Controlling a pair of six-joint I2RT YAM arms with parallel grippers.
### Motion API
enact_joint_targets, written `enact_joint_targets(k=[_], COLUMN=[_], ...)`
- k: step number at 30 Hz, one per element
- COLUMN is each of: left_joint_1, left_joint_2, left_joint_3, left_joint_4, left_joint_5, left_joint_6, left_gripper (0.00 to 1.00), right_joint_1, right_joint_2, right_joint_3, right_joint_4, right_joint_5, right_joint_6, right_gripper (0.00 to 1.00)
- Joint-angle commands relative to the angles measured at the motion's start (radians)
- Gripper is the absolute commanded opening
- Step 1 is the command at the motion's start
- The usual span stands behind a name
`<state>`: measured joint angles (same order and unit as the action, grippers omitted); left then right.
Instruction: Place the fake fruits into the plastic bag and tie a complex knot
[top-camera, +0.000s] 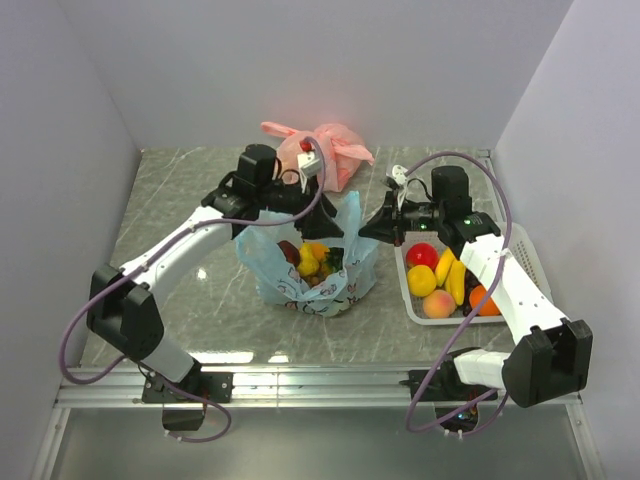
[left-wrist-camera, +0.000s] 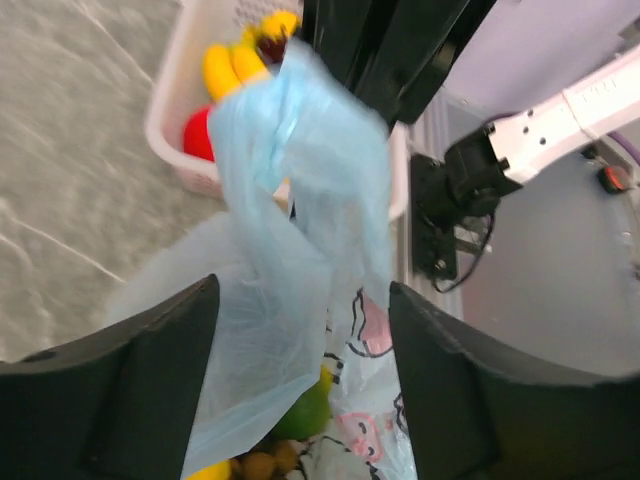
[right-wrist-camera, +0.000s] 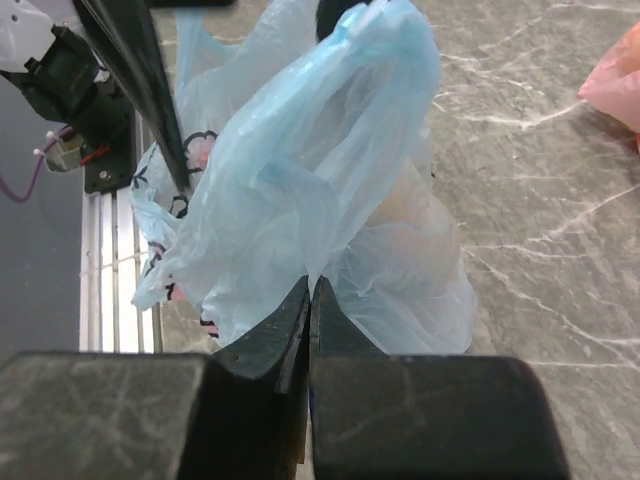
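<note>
The light-blue plastic bag (top-camera: 315, 275) stands open mid-table with several fake fruits (top-camera: 310, 257) inside. My right gripper (top-camera: 375, 228) is shut on the bag's right handle (top-camera: 350, 213) and holds it upright; in the right wrist view the jaws (right-wrist-camera: 312, 292) pinch the blue film (right-wrist-camera: 320, 170). My left gripper (top-camera: 313, 206) is open above the bag's far side. In the left wrist view its fingers (left-wrist-camera: 150, 385) straddle the raised handle (left-wrist-camera: 300, 200) without closing on it. A green fruit (left-wrist-camera: 305, 410) shows below. More fruits (top-camera: 445, 280) lie in the basket.
A white basket (top-camera: 527, 262) sits at the right, also in the left wrist view (left-wrist-camera: 165, 120). A pink-orange knotted bag (top-camera: 330, 145) lies at the back wall. The table's metal front rail (top-camera: 320, 385) runs along the near edge.
</note>
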<state>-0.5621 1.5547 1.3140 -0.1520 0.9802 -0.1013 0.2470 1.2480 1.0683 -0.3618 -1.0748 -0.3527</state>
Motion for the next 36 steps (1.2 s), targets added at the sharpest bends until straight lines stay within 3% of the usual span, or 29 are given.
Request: enact_joint_targets(k=[1,3,7,12,14,15,16,18,19,20,21,23,24,25,28,36], left_joint_1=[-0.002,-0.004,-0.012,-0.024,-0.028,-0.03,-0.032,-0.028,-0.015,-0.009,-0.001,0.014,0.018,0.022,0.025,0.025], left_joint_2=[-0.062,-0.044,0.001,0.057,0.076,0.09,0.094,0.097,0.096,0.093,0.087,0.09,0.093,0.096,0.094,0.122], left_joint_3=[0.099,0.14,0.179,0.244,0.278,0.284,0.289,0.295,0.291,0.274,0.266,0.263,0.266,0.268,0.258,0.275], left_joint_4=[-0.072,-0.087,-0.063,-0.049,-0.06,-0.057,-0.052,-0.023,0.008,0.035,0.061,0.101,0.098,0.112,0.17,0.195], left_joint_5=[-0.032,-0.035,-0.055,-0.081,-0.089,-0.095,-0.091,-0.091,-0.075,-0.043,-0.023,0.024,0.04,0.052,0.09,0.112], left_joint_6=[0.091,0.091,0.045,-0.012,-0.032,-0.04,-0.058,-0.069,-0.098,-0.121,-0.144,-0.173,-0.175,-0.189,-0.222,-0.232], left_gripper=[0.75,0.77,0.93,0.97,0.92,0.85,0.64,0.34,0.08,0.0,0.0,0.0,0.0,0.0,0.0,0.0], right_joint_1=[0.011,0.011,0.014,0.021,0.023,0.02,0.021,0.024,0.023,0.023,0.023,0.009,0.0,-0.002,0.029,0.145], right_joint_2=[-0.027,-0.028,-0.041,-0.058,-0.061,-0.062,-0.064,-0.065,-0.067,-0.067,-0.077,-0.102,-0.119,-0.151,-0.156,0.082], right_joint_3=[0.042,0.035,0.032,0.038,0.039,0.038,0.038,0.029,0.024,0.018,0.001,-0.074,-0.114,-0.154,-0.257,-0.212], right_joint_4=[0.004,0.036,0.122,0.184,0.204,0.21,0.21,0.215,0.219,0.224,0.227,0.358,0.453,0.668,0.935,1.3], right_joint_5=[-0.013,-0.008,0.004,0.021,0.021,0.016,0.015,0.018,0.029,0.033,0.038,0.038,0.026,0.021,0.077,0.24], right_joint_6=[-0.028,-0.013,0.066,0.132,0.141,0.149,0.152,0.149,0.15,0.152,0.164,0.239,0.35,0.423,0.557,0.797], right_gripper=[0.0,0.0,0.0,0.0,0.0,0.0,0.0,0.0,0.01,0.36,0.58,0.86,0.91,0.93,0.95,0.96])
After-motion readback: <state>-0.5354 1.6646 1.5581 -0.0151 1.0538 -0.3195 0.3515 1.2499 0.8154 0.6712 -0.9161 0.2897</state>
